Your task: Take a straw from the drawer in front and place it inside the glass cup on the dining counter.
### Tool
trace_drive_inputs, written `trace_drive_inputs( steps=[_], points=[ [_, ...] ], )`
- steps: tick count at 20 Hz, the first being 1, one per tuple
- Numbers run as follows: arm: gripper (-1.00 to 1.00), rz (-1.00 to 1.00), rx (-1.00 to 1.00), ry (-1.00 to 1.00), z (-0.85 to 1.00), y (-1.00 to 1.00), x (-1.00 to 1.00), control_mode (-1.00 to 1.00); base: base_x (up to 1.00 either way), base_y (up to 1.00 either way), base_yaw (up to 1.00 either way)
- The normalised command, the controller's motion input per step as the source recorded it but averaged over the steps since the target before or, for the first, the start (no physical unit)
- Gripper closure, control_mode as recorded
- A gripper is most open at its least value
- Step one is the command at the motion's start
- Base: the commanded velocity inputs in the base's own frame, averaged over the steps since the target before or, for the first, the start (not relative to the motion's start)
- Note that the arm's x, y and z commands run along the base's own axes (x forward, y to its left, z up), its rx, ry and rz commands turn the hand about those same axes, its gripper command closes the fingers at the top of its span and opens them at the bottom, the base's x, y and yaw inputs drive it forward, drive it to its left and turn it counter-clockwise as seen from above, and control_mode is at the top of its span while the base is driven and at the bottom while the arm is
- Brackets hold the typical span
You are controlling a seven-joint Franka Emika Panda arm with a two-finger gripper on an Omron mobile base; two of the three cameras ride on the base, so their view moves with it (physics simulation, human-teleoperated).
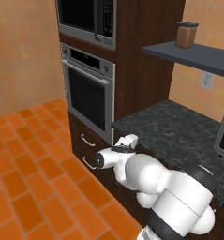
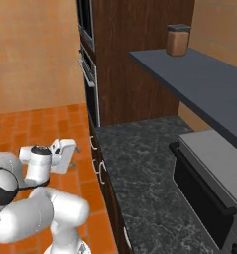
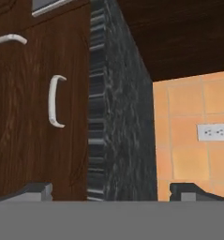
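Dark fingertips (image 3: 38, 190) of the claw (image 3: 115, 192) stand wide apart, gripping nothing. Ahead and left of the claw is the shut drawer (image 3: 24, 117), its silver handle (image 3: 55, 101) untouched. Bent low, the arm (image 1: 146, 173) holds the claw level beside the bench (image 1: 179, 133) edge, with orange floor (image 1: 29, 164) alongside.

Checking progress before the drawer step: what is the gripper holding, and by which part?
Nothing. The gripper is open and empty, facing the closed drawer.
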Motion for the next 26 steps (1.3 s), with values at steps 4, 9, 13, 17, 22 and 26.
trace_drive_inputs(
  steps=[4, 9, 13, 17, 22, 26],
  points=[
    [-1.0, -0.12, -0.21, 0.04, -0.58, 0.0, 0.67, -1.0, 0.0, 0.0, 0.0],
    [-1.0, -0.18, -0.1, 0.12, -0.57, 0.0, 0.65, -1.0, 0.0, 0.0, 0.0],
    [-1.0, -0.26, -0.06, 0.05, -0.44, 0.0, 0.38, -1.0, 0.0, 0.0, 0.0],
    [-1.0, -0.28, -0.08, 0.0, -0.38, 0.0, 0.32, -1.0, 0.0, 0.0, 0.0],
    [-1.0, -0.28, -0.01, 0.0, -0.18, -0.18, 0.25, -1.0, 0.0, 0.0, 0.0],
    [-1.0, -0.3, 0.0, -0.03, -0.03, -0.37, 0.37, -1.0, 0.0, 0.0, 0.0]
  ],
)
